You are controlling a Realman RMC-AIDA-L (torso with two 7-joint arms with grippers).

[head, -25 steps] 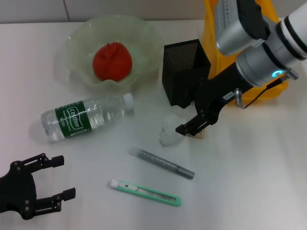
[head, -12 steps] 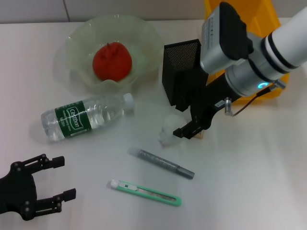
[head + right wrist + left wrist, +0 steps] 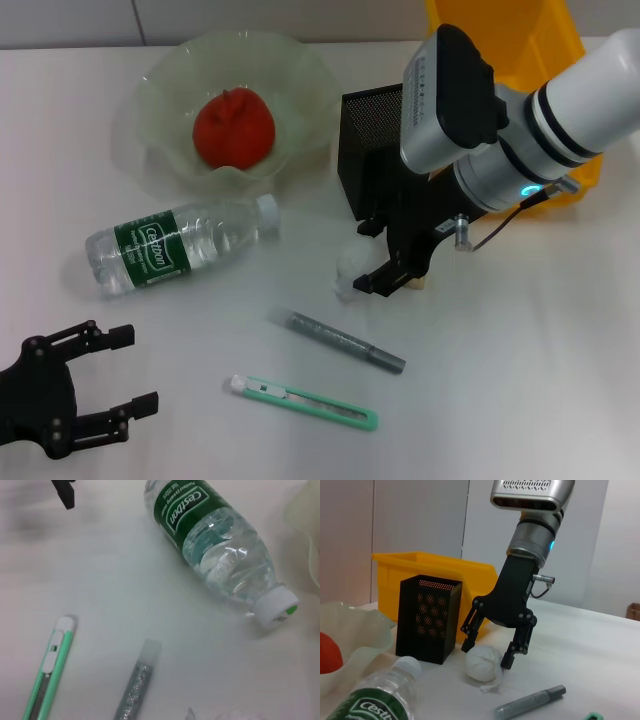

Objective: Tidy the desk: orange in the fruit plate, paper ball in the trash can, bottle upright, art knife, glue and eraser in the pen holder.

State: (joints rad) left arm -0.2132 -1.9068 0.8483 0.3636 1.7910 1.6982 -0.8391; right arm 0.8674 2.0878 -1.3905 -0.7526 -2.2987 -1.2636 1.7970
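Note:
The white paper ball (image 3: 349, 266) lies in front of the black mesh pen holder (image 3: 385, 135). My right gripper (image 3: 363, 258) is open, with its fingers on either side of the ball; the left wrist view shows the gripper (image 3: 488, 653) just over the ball (image 3: 483, 663). The orange (image 3: 233, 127) sits in the pale green fruit plate (image 3: 160, 80). The bottle (image 3: 175, 245) lies on its side. The grey glue stick (image 3: 345, 341) and green art knife (image 3: 305, 402) lie on the table. A small tan eraser (image 3: 420, 283) peeks out beside the right gripper. My left gripper (image 3: 133, 370) is open and parked at the near left.
A yellow bin (image 3: 505, 30) stands behind the pen holder at the back right. The right wrist view shows the bottle (image 3: 220, 550), glue stick (image 3: 135, 685) and art knife (image 3: 50, 675) on the white table.
My right gripper has moved left and lower, from beside the paper ball to astride it. The left arm has not moved.

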